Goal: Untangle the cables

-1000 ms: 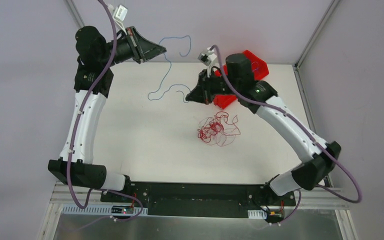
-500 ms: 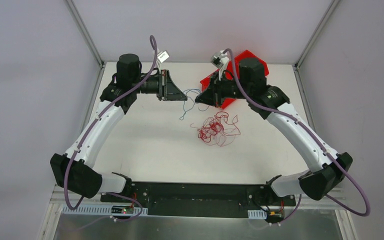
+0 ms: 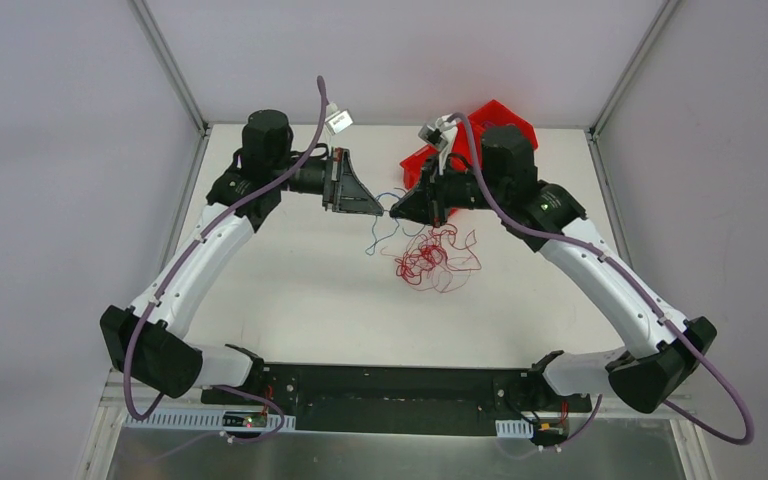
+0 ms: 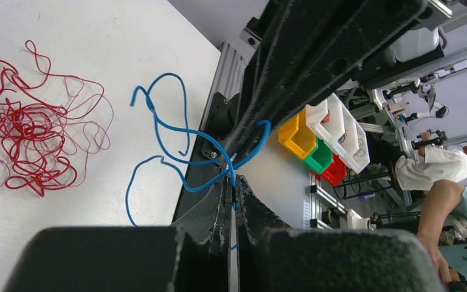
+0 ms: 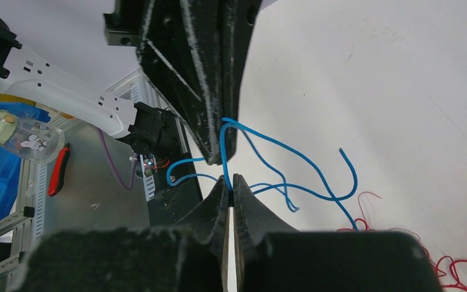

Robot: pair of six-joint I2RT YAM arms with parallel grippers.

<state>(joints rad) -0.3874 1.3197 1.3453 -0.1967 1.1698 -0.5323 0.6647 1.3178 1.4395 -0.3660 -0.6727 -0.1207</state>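
The cables are a thin blue wire (image 3: 378, 228) and a curly red tangle (image 3: 430, 258) lying on the white table. My left gripper (image 3: 381, 212) and right gripper (image 3: 394, 213) meet tip to tip above the table, just behind the red tangle. Both are shut on the blue wire, which droops in loose loops below them. In the left wrist view the blue wire (image 4: 170, 131) runs into my left gripper (image 4: 232, 182), with the red tangle (image 4: 36, 140) to the left. The right wrist view has my right gripper (image 5: 231, 180) pinching the blue wire (image 5: 292, 152).
A red bin (image 3: 505, 118) sits at the back of the table behind the right arm. Metal frame posts (image 3: 165, 60) stand at the rear corners. Off the table are small coloured bins (image 4: 319, 137) and a clear jar (image 5: 12, 137).
My left arm swung inward until the gripper tips met near the middle. The blue wire, earlier stretched out between them, now hangs slack in loops. The red tangle has not moved.
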